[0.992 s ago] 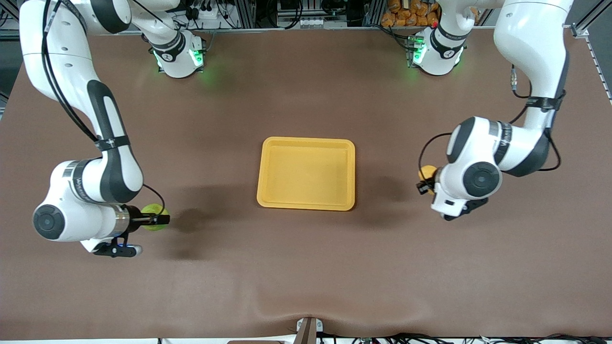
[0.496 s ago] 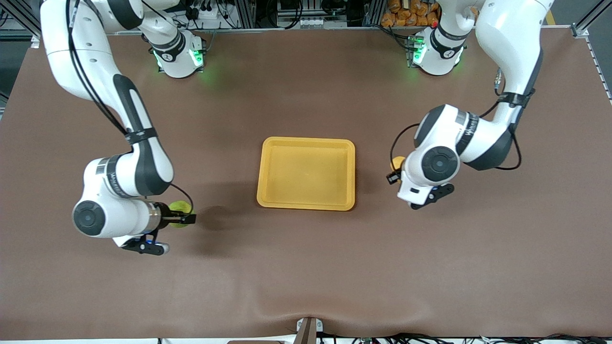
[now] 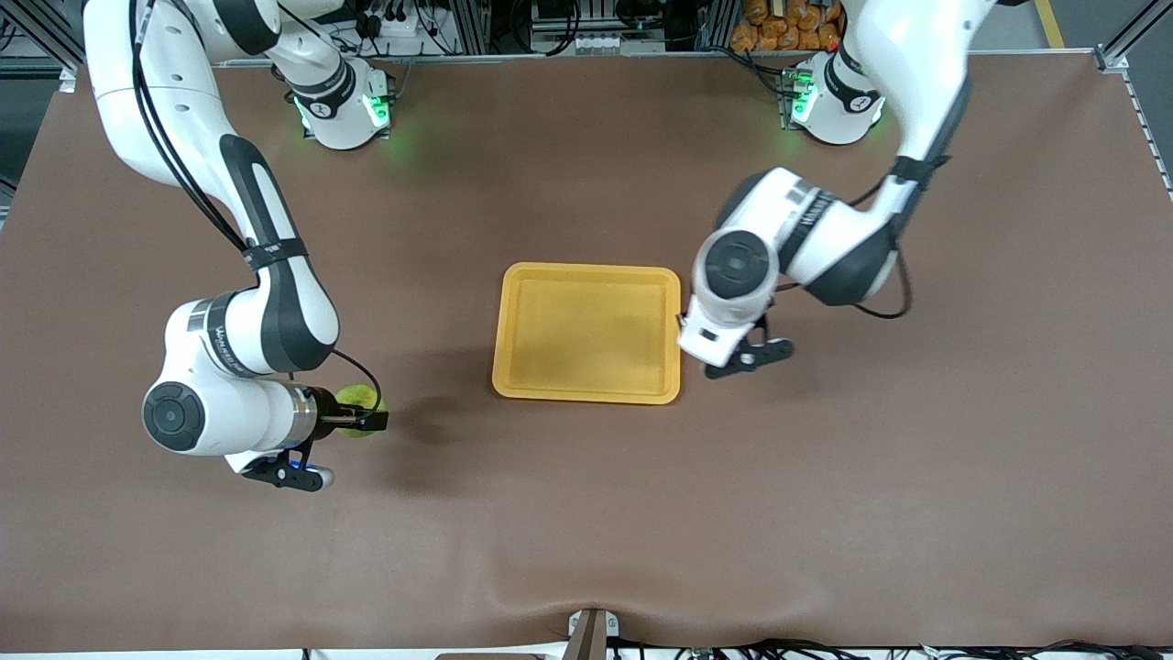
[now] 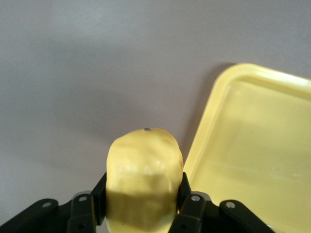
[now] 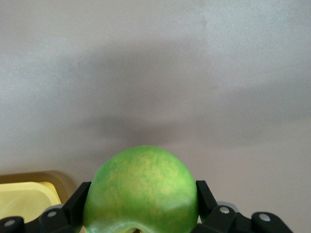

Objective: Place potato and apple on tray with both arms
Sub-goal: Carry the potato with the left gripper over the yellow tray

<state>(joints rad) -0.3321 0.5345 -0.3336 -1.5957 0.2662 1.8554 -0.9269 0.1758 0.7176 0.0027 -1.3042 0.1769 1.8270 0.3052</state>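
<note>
My right gripper [image 3: 364, 417] is shut on the round green apple [image 3: 352, 400] and holds it over the bare table, toward the right arm's end from the yellow-orange tray [image 3: 586, 269]. In the right wrist view the apple [image 5: 141, 189] fills the jaws and a tray corner [image 5: 26, 196] shows. My left gripper [image 4: 144, 196] is shut on the lumpy yellow-tan potato [image 4: 144, 170], just outside the tray's rim [image 4: 209, 121]. In the front view the left arm's wrist [image 3: 733, 275] hides the potato and hangs over the tray's edge toward the left arm's end.
The brown table mat [image 3: 586, 513] lies all around the tray. The two arm bases [image 3: 344, 105] glow green along the table's edge farthest from the front camera. A small mount [image 3: 591, 632] sits at the table's edge nearest to that camera.
The left arm has swung in with the potato from the left arm's end to the tray's edge. The right arm has carried the apple somewhat closer to the tray.
</note>
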